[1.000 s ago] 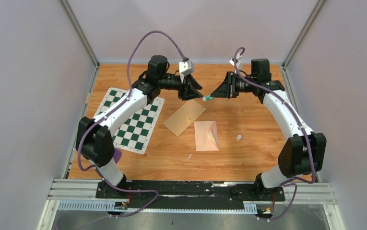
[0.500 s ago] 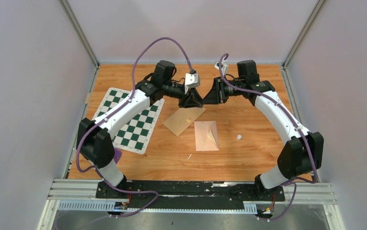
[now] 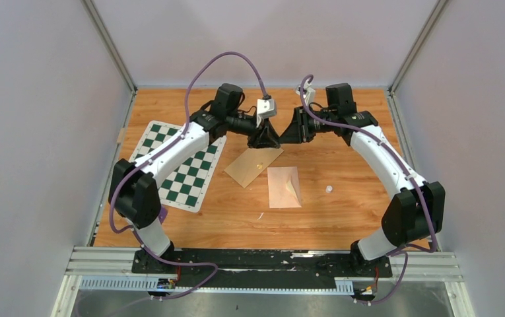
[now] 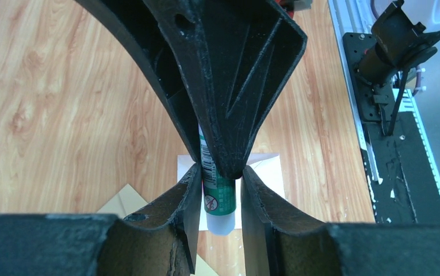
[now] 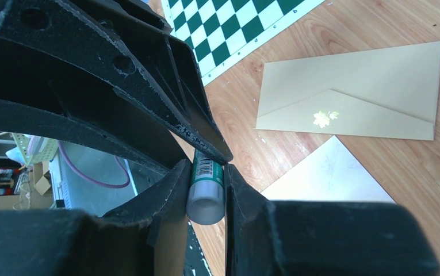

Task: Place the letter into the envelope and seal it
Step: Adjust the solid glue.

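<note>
- Fingers (image 5: 168, 198) of the right gripper (image 5: 207, 175) are clamped on a green-and-white glue stick (image 5: 206, 192), one on each side of the tube, with its barcode label showing.
- Around the same tube's white end, the left gripper (image 4: 220, 181) has its fingers (image 4: 177, 210) drawn in close on either side. I cannot tell whether they actually press on it.
- Nearest in the top view, both arm bases sit on a black rail (image 3: 263, 261) at the near edge of the wooden table (image 3: 342, 218).
- Just beyond, a tiny white scrap (image 3: 261, 215) lies on the wood.
- Past the scrap, the letter (image 3: 284, 187) lies on the table's middle, outside the envelope. It is a pale squarish sheet with one fold standing up slightly.
- Right of the letter and apart from it sits a small white round item (image 3: 329, 189).
- Behind and left of the letter, the tan envelope (image 3: 255, 166) lies askew. Its triangular flap is flat, with a small gold leaf mark near its base.
- In the right wrist view, a corner of the letter reaches the envelope's long edge.
- Left of the envelope lies a green-and-white chessboard mat (image 3: 183, 165), partly under the left arm.
- Farthest, the two grippers meet tip to tip in the air above the envelope's far end, with the glue stick bridging them.
</note>
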`<action>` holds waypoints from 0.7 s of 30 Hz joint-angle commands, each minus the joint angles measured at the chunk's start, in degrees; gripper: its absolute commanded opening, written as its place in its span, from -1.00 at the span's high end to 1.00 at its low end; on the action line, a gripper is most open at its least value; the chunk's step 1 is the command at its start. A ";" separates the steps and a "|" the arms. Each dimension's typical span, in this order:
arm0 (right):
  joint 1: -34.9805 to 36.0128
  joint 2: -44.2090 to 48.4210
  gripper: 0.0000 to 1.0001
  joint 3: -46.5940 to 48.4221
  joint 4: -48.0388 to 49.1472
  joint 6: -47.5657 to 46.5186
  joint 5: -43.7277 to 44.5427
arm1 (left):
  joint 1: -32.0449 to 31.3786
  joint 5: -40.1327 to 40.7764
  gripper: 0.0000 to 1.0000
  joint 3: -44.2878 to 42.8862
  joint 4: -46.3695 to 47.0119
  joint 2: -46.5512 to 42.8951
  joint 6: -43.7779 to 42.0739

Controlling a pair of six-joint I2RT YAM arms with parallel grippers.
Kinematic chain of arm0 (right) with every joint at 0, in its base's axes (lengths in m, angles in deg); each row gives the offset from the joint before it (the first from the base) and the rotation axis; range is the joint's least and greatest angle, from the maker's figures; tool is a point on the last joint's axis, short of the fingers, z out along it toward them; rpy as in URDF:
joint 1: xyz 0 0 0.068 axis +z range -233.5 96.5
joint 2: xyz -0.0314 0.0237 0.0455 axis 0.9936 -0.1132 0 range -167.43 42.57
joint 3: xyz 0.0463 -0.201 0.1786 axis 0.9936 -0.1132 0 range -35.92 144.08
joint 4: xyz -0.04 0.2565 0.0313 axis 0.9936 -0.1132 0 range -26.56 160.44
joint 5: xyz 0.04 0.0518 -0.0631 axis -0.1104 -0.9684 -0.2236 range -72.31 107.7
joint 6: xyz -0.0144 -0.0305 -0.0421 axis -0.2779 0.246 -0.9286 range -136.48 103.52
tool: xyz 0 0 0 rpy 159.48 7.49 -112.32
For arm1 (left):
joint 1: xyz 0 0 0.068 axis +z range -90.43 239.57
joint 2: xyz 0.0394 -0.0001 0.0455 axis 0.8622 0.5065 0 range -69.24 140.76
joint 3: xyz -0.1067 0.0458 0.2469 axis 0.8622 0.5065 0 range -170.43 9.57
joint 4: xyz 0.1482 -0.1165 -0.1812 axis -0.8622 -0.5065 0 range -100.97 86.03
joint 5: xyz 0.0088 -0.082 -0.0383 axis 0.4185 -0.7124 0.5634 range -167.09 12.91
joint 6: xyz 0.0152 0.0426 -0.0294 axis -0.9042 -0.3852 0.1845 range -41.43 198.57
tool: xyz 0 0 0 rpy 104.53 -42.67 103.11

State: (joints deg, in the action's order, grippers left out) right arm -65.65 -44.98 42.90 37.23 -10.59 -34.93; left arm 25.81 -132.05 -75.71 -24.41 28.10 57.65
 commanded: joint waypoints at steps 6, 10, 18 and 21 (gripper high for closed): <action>0.84 1.33 1.00 2.15 3.30 1.07 -2.22 | 0.16 3.53 0.17 -0.20 3.11 2.24 4.72; 0.73 1.41 1.00 1.96 3.33 2.06 -2.53 | 0.49 0.98 0.08 0.56 3.27 1.88 4.40; 0.77 1.00 0.92 1.43 3.36 2.16 -2.70 | 1.31 -1.02 0.69 1.12 3.48 1.77 4.73; 0.59 1.03 0.50 0.53 2.86 1.85 -1.24 | 1.40 -1.06 0.99 1.57 4.43 1.95 6.42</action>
State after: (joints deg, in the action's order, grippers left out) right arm -65.54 -45.00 42.90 38.58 -8.78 -34.51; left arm 26.49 -132.95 -74.68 -22.45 29.63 62.02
